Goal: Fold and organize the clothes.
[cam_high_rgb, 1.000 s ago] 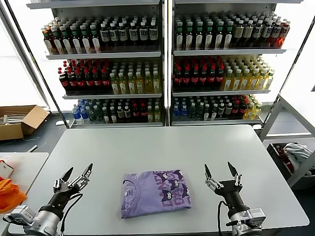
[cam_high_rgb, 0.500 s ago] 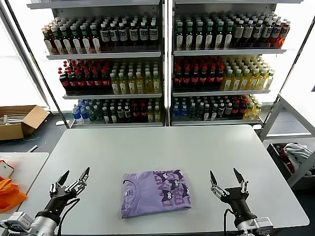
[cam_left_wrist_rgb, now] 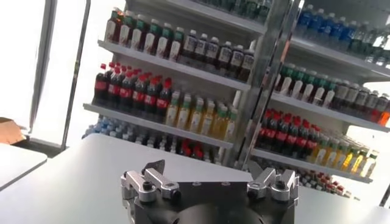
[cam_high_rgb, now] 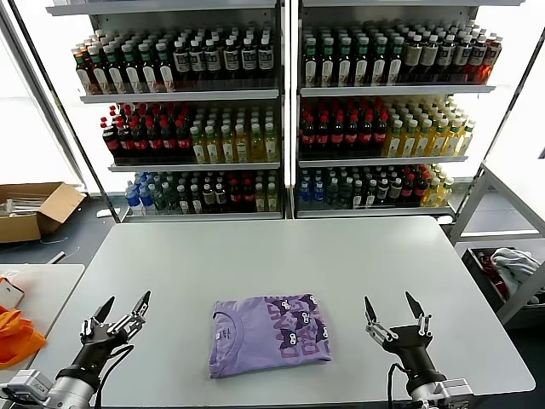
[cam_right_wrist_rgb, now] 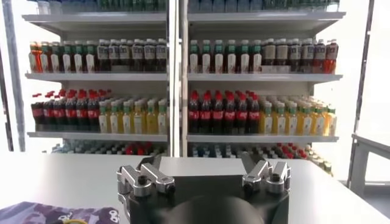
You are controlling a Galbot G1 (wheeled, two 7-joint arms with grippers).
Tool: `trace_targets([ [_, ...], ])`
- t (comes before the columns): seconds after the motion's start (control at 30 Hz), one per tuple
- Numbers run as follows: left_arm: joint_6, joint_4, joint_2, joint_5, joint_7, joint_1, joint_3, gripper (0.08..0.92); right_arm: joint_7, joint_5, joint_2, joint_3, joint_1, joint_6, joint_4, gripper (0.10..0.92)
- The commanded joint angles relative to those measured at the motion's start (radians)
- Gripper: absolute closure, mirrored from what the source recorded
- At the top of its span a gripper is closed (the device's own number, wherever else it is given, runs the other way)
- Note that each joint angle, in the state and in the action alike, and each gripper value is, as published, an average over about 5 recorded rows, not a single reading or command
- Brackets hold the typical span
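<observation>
The T-shirt [cam_high_rgb: 268, 333] lies folded into a neat rectangle on the grey surface [cam_high_rgb: 281, 256], near its front edge, graphic side up. The left end effector [cam_high_rgb: 121, 308] hovers well to the shirt's left, fingers spread apart and empty. The right end effector [cam_high_rgb: 394, 309] hovers to its right, fingers likewise apart, gripping nothing. Shelves [cam_high_rgb: 281, 94] of bottles stand behind.

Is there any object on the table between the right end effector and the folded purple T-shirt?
No. Only bare table lies between the open right end effector and the T-shirt. The open left end effector also has a free path.
</observation>
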Motion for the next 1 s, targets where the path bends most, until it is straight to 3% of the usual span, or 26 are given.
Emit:
trace_targets([
  [0.03,-0.002,0.001,-0.001,0.004,0.005,0.004,-0.003,0.177,-0.004,-0.032,0.001,-0.005,-0.013,-0.001,0.016,0.203],
  [1.0,0.000,-0.004,0.007,-0.013,0.008,0.004,-0.024,0.177,0.002,-0.026,-0.004,-0.024,-0.017,-0.007,0.013,0.203],
])
